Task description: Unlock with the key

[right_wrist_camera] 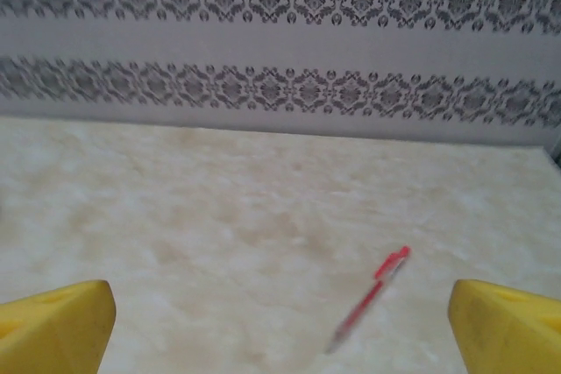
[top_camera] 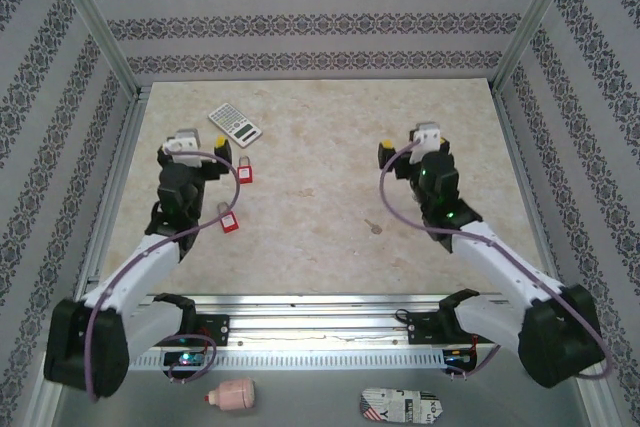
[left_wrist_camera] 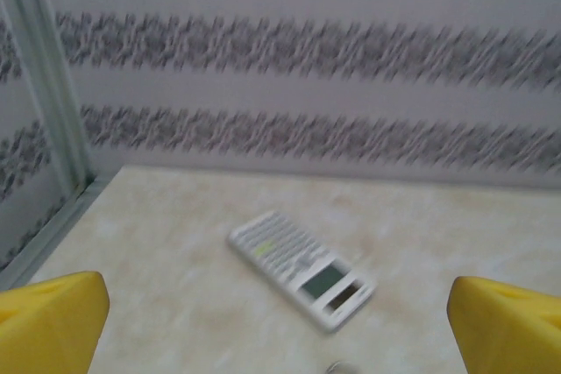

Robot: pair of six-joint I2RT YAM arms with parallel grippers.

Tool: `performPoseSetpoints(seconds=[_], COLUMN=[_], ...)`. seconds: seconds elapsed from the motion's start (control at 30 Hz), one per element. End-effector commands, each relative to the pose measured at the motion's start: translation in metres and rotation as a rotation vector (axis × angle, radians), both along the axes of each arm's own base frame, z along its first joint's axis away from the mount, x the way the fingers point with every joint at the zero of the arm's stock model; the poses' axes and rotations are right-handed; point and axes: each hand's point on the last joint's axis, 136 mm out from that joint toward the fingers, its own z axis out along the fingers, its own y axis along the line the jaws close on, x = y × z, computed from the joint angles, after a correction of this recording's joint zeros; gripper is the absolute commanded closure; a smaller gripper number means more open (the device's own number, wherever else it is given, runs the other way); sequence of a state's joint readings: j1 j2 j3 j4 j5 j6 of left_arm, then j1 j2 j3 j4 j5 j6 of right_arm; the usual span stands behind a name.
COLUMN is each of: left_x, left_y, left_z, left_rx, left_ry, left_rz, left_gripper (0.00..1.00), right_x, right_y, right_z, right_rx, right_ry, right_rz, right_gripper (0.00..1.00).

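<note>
The key [top_camera: 373,226], tiny and silvery-grey, lies flat on the beige table [top_camera: 320,147], left of and nearer than the right gripper. One red padlock [top_camera: 245,167] sits just right of my left gripper [top_camera: 193,149]. A second red padlock [top_camera: 229,222] lies nearer, beside the left arm. The left gripper [left_wrist_camera: 280,326] is open, its yellow fingertips [left_wrist_camera: 53,321] wide apart with nothing between them. My right gripper [top_camera: 415,150] hangs above the table's right half. It [right_wrist_camera: 280,326] is open too, with nothing held between the yellow pads [right_wrist_camera: 57,326].
A white calculator [top_camera: 234,126] lies at the back left, ahead of the left gripper [left_wrist_camera: 301,270]. A red pen [right_wrist_camera: 368,299] rests on the table in front of the right gripper. Patterned walls and metal posts [top_camera: 95,27] close in the table.
</note>
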State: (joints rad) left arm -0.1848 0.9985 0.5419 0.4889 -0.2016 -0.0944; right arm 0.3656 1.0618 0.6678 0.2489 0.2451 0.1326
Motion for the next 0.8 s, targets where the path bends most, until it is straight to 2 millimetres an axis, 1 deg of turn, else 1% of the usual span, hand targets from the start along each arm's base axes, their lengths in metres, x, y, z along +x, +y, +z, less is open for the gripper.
performPoseSetpoints(seconds=[0.0,0.03,0.07,0.1,0.13,0.2,0.23,0.3,0.33,0.43,0.53,0.63,0.77], left_x=[-0.015,-0.019,-0.022,-0.026,-0.031,-0.039,-0.045,-0.052,-0.056,-0.064,-0.071,-0.075,-0.078], left_y=[-0.042,-0.063,-0.080,-0.099,-0.116,-0.144,-0.156,-0.171,-0.178,-0.187,-0.192,-0.192,-0.187], left_z=[-0.001,0.001,0.000,-0.003,-0.008,-0.017,-0.021,-0.026,-0.028,-0.034,-0.038,-0.044,-0.048], left_rx=[-0.162,-0.182,-0.201,-0.222,-0.239,-0.247,-0.233,-0.221,-0.217,-0.224,-0.255,-0.257,-0.238], left_ry=[0.158,0.181,0.206,0.238,0.276,0.333,0.355,0.371,0.373,0.366,0.360,0.370,0.379], left_rz=[-0.164,-0.247,-0.302,-0.365,-0.424,-0.501,-0.534,-0.564,-0.587,-0.611,-0.645,-0.646,-0.636], left_gripper=[0.00,0.00,0.00,0.00,0.00,0.00,0.00,0.00,0.00,0.00,0.00,0.00,0.00], right_x=[-0.044,-0.053,-0.060,-0.069,-0.077,-0.089,-0.093,-0.099,-0.102,-0.104,-0.104,-0.107,-0.111], right_y=[0.008,0.014,0.016,0.020,0.026,0.033,0.036,0.046,0.049,0.057,0.058,0.053,0.052], right_z=[-0.061,-0.070,-0.080,-0.093,-0.104,-0.123,-0.132,-0.149,-0.157,-0.170,-0.185,-0.202,-0.217], right_rx=[0.112,0.129,0.141,0.155,0.164,0.164,0.169,0.190,0.178,0.143,0.093,0.030,0.013], right_ry=[0.433,0.507,0.576,0.650,0.718,0.799,0.830,0.912,0.948,0.995,1.026,1.071,1.099], right_rz=[0.003,0.023,0.020,0.028,0.047,0.048,0.044,0.064,0.054,0.059,0.055,0.044,0.052], right_gripper=[0.05,0.08,0.13,0.18,0.22,0.24,0.27,0.35,0.37,0.41,0.49,0.54,0.58])
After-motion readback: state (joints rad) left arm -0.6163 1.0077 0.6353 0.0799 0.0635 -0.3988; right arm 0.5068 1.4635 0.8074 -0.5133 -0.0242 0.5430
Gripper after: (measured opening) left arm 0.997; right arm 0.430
